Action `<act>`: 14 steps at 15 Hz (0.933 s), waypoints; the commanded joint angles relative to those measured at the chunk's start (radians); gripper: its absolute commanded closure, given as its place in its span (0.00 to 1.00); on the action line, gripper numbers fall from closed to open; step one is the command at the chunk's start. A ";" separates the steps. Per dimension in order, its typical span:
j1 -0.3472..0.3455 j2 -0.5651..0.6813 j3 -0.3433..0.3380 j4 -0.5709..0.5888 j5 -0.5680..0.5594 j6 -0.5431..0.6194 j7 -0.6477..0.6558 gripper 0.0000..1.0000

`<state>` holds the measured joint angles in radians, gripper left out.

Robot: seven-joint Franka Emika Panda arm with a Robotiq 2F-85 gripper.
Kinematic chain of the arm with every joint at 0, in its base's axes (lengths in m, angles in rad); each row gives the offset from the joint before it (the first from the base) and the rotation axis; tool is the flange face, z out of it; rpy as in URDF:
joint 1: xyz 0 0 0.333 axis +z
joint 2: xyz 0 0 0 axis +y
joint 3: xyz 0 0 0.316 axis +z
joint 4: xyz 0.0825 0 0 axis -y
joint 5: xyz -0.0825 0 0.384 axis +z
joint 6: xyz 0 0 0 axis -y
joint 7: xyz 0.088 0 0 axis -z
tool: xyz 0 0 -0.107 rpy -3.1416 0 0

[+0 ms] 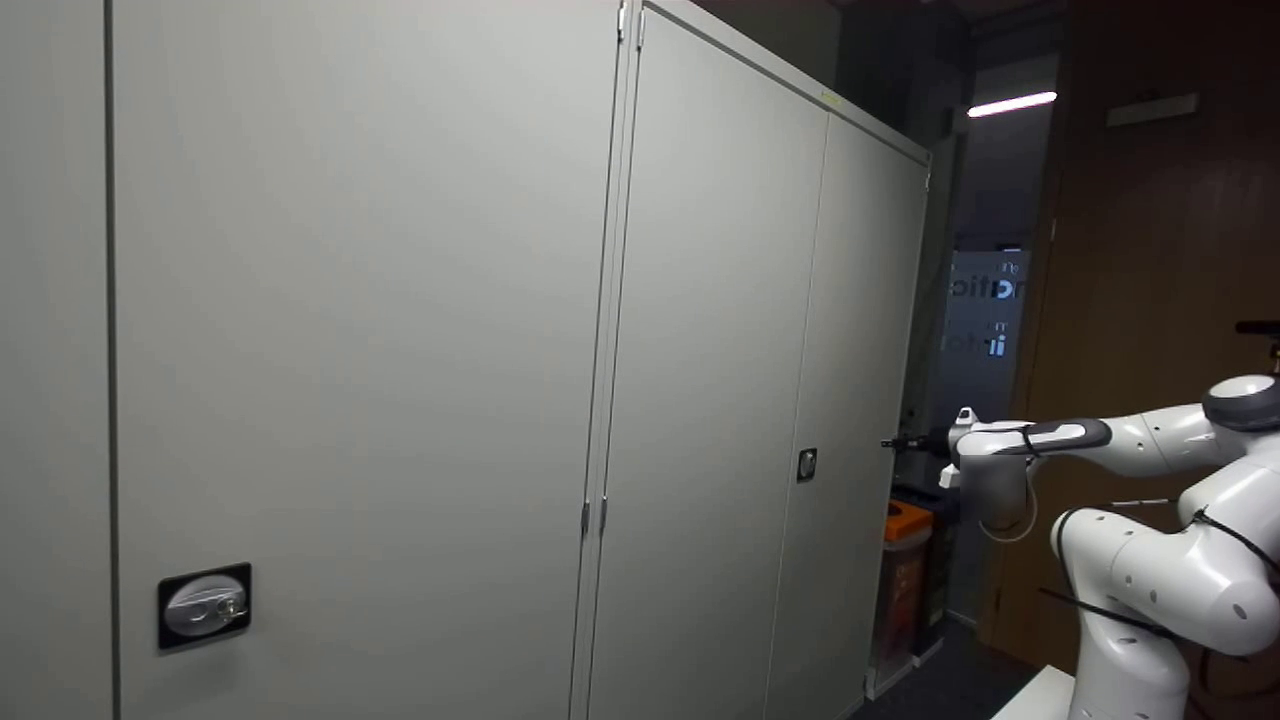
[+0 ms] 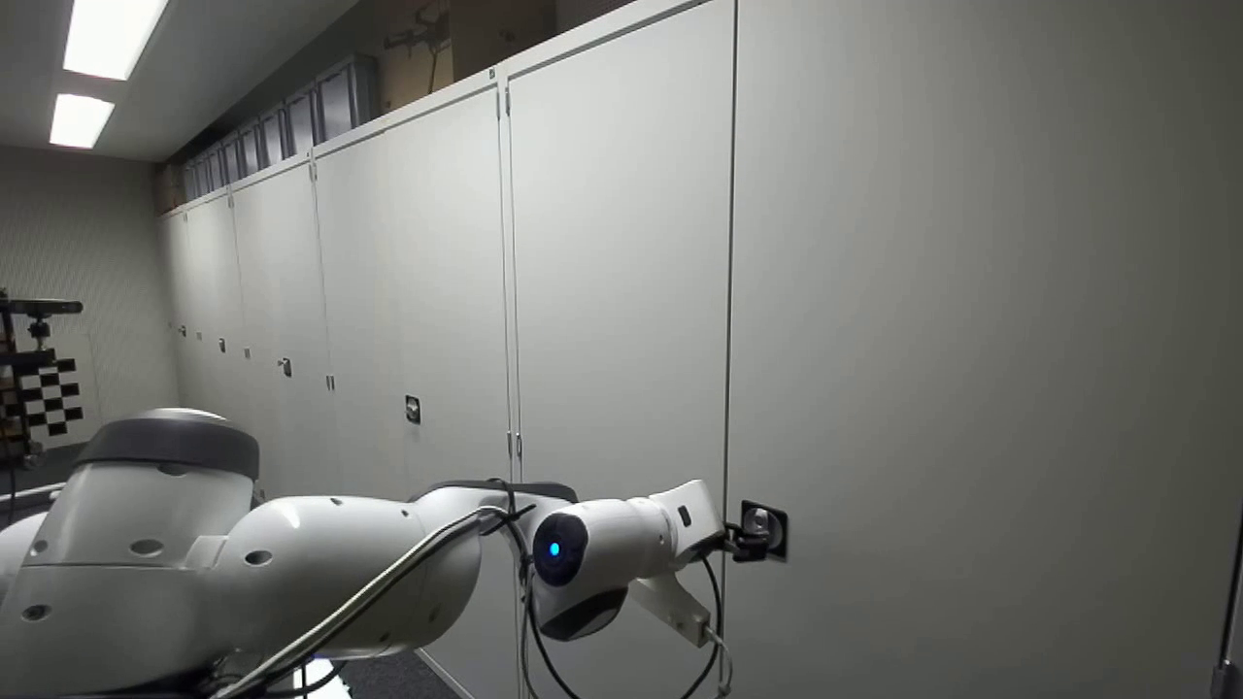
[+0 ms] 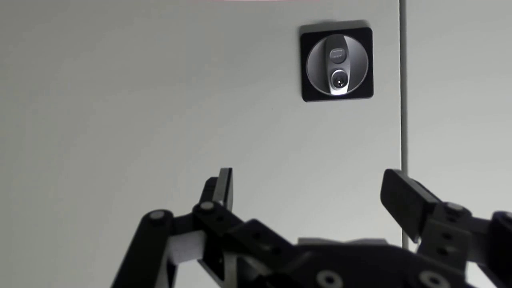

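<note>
My gripper [image 3: 308,173] is open with nothing between its fingers. It faces a pale grey cabinet door [image 3: 120,100]. In the wrist view a round silver latch [image 3: 338,65] on a square black plate sits on that door, beyond the fingertips and apart from them. A dark vertical seam [image 3: 403,100] runs beside the latch. In an exterior view the gripper [image 2: 750,544] overlaps part of the latch [image 2: 761,519], and the gap to the door cannot be judged there. In an exterior view the gripper [image 1: 890,443] stands off to the side of a latch [image 1: 807,464].
A row of tall cabinets [image 2: 437,243] forms a wall before the arm. Another latch [image 1: 203,605] holds a key. Bins, one with an orange lid [image 1: 905,520], stand past the cabinet end. Cables [image 2: 388,582] hang along the arm. A checkerboard [image 2: 50,393] stands behind.
</note>
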<state>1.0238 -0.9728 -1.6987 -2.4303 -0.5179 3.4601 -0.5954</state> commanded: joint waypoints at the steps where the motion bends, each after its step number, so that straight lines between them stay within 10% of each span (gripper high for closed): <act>1: 0.043 -0.021 -0.039 0.060 -0.031 -0.001 -0.067 0.00; 14: 0.061 -0.003 -0.072 0.057 0.001 -0.006 -0.135 0.00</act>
<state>1.0874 -0.9729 -1.7746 -2.3723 -0.5230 3.4577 -0.7235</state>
